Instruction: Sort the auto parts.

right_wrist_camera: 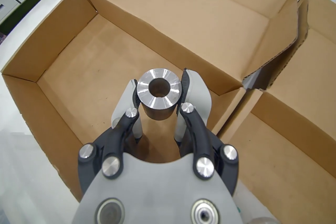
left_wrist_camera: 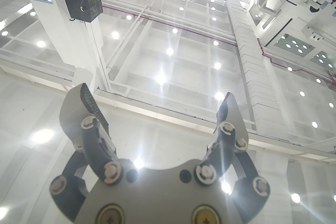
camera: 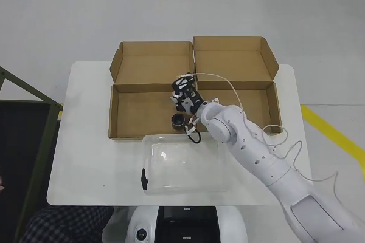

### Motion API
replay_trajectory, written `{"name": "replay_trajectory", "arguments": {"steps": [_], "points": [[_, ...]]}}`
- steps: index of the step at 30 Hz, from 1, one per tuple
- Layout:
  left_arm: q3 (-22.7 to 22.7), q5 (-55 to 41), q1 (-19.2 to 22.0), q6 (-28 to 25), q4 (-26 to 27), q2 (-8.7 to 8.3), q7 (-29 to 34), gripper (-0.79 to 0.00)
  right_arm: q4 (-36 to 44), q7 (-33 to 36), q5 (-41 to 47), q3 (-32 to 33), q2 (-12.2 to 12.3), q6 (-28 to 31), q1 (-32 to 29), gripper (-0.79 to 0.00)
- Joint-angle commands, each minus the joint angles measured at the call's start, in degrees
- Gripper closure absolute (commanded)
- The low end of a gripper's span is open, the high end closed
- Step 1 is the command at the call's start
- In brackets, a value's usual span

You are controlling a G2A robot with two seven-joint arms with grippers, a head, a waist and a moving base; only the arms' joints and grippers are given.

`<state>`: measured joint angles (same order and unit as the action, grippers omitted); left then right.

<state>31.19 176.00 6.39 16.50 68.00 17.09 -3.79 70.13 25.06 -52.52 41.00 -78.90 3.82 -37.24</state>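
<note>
White table (camera: 85, 152) with cardboard box (right_wrist_camera: 78, 57), right jaws over it tight around steel bushing (right_wrist_camera: 159, 93); left jaws wide apart.

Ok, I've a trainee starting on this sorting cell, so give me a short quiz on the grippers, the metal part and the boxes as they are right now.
1. True or false: the right gripper is shut on a metal bushing.
2. The bushing is above: A the left box; B the right box; C the clear bin.
3. Fill in: the left gripper points at the ceiling, its fingers ___ and holding nothing.

Key: 1 true; 2 A; 3 open.
</note>
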Motion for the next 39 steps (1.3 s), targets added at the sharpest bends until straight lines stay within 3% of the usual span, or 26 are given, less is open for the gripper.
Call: {"name": "replay_trajectory", "arguments": {"steps": [1, 13, 22, 27, 31, 39], "points": [[0.0, 0.0, 0.0, 0.0, 0.0, 0.0, 0.0, -0.785, -1.0, 0.4, -0.2, -0.4, -0.5, -0.4, 0.6, 0.0], [0.0, 0.0, 0.0, 0.0, 0.0, 0.0, 0.0, -0.785, -4.3, 2.4, -2.2, -1.8, -2.5, -0.6, 2.0, 0.0], [0.0, 0.0, 0.0, 0.0, 0.0, 0.0, 0.0, -0.785, -5.8, 3.4, -3.0, -1.9, -3.7, -0.3, 2.4, -0.166], [0.0, 0.0, 0.0, 0.0, 0.0, 0.0, 0.0, -0.785, -6.5, 3.9, -3.2, -1.6, -4.1, 0.1, 2.5, -0.206], [0.0, 0.0, 0.0, 0.0, 0.0, 0.0, 0.0, -0.785, -6.9, 4.1, -3.5, -1.3, -4.4, 0.5, 2.4, -0.311], [0.0, 0.0, 0.0, 0.0, 0.0, 0.0, 0.0, -0.785, -5.8, 4.1, -4.4, -0.4, -4.8, 1.3, 1.6, -0.32]]}}
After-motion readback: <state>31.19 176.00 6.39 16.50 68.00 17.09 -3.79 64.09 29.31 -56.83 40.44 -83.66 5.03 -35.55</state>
